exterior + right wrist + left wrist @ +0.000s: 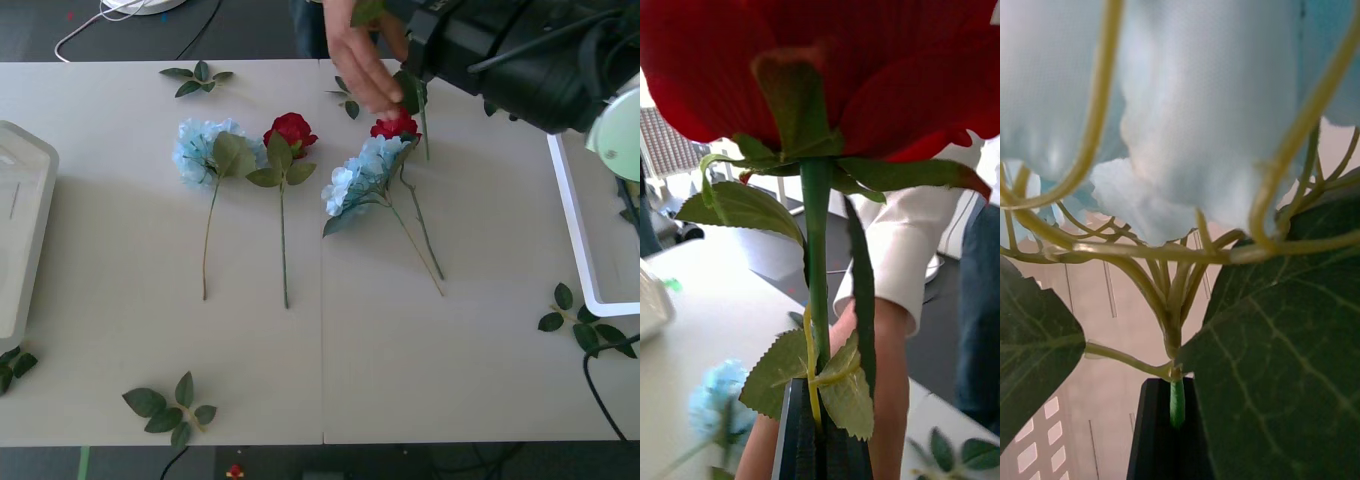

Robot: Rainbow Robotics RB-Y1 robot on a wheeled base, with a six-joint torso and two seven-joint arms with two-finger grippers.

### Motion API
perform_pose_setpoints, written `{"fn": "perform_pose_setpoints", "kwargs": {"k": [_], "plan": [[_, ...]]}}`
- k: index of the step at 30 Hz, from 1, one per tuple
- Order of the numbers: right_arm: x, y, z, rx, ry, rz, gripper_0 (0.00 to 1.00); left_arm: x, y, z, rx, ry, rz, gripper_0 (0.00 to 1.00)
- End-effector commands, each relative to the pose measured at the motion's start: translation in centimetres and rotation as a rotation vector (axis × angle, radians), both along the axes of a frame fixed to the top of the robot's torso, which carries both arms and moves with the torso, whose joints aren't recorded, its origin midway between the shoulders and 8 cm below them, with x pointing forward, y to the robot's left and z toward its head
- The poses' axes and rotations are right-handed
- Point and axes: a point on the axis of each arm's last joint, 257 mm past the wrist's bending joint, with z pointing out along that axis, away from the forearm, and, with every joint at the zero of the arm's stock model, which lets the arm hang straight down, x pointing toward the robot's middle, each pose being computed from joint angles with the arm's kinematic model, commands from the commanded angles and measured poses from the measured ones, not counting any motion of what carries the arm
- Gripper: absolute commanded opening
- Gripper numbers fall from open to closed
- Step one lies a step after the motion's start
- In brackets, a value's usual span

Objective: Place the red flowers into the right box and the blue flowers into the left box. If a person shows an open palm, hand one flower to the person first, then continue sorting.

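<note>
- Your right gripper is clamped on the green stem of a red rose; in the right wrist view its black fingers pinch the stem low down, with the bloom standing upright above them.
- In the front view your right arm reaches in from the upper right, over the far side of the counter.
- A person's hand in a white sleeve reaches in from the far edge, right beside your right arm, fingers pointing down toward the flowers below.
- Your left gripper is closed on the stem of a pale blue flower, gripped just under the point where the thin stalks branch out, with big green leaves on either side.
- On the counter you have a blue flower and a red rose lying side by side left of centre, stems pointing toward you.
- Right of centre, a second blue flower lies against another red rose, their stems running side by side.
- The left box sits at the counter's left edge; the right box at the right edge, partly behind your arm.
- Loose leaf sprigs lie scattered near the counter's edges.
</note>
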Motion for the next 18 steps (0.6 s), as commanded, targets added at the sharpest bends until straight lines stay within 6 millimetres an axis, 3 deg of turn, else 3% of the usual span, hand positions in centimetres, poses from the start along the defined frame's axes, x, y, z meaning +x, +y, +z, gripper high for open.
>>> {"fn": "perform_pose_setpoints", "kwargs": {"k": [1,9,18], "plan": [[0.0,2.7,2.1,-0.024,-0.114,0.028,0.0,0.2,1.1,2.8,0.019,-0.029,0.034,0.0],[1.2,4.7,1.9,0.006,-0.16,0.018,0.0,0.2,1.1,2.8,0.019,-0.029,0.034,0.0],[1.1,4.7,1.9,0.028,-0.141,0.031,0.0,0.2,1.1,2.8,0.019,-0.029,0.034,0.0]]}}
